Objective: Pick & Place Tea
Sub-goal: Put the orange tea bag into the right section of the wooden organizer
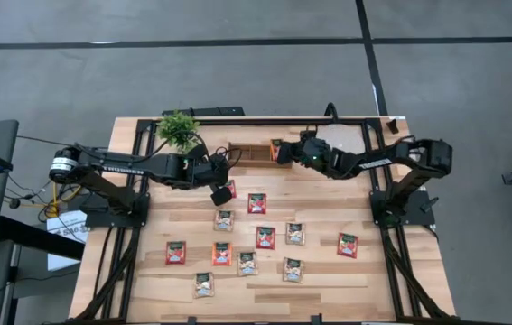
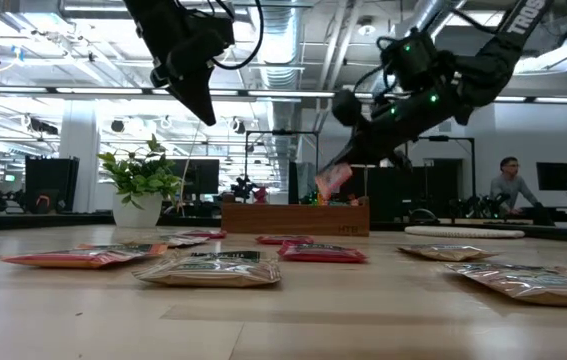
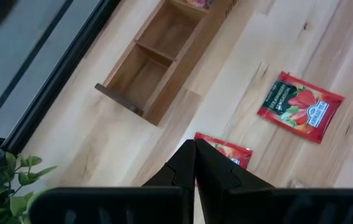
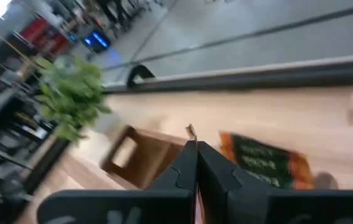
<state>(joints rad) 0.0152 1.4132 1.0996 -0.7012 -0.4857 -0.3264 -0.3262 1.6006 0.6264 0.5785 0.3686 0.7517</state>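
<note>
The right pincer hangs just above the wooden tray, its fingers pressed together on a red-orange sachet that dangles tilted over the tray's right end. The left pincer hovers a little in front of the tray's left end with its fingers closed on nothing, high over a red sachet lying flat on the boards. The rest of the tea sachets — red, orange and pale — are scattered flat across the worktop in front of the tray. Print shows on the packets, but none of it is legible; one red packet near the tray carries a picture of red fruit and a pale label. The only readable lettering is "TROS" in white on the right arm. The worktop is pale wood planks in a black frame. A small potted plant stands beside the tray's left end, and a flat pale disc lies to its right. Behind the tray is an open workshop — ceiling pipes, strip lights, monitors — with a person seated at the far right.
</note>
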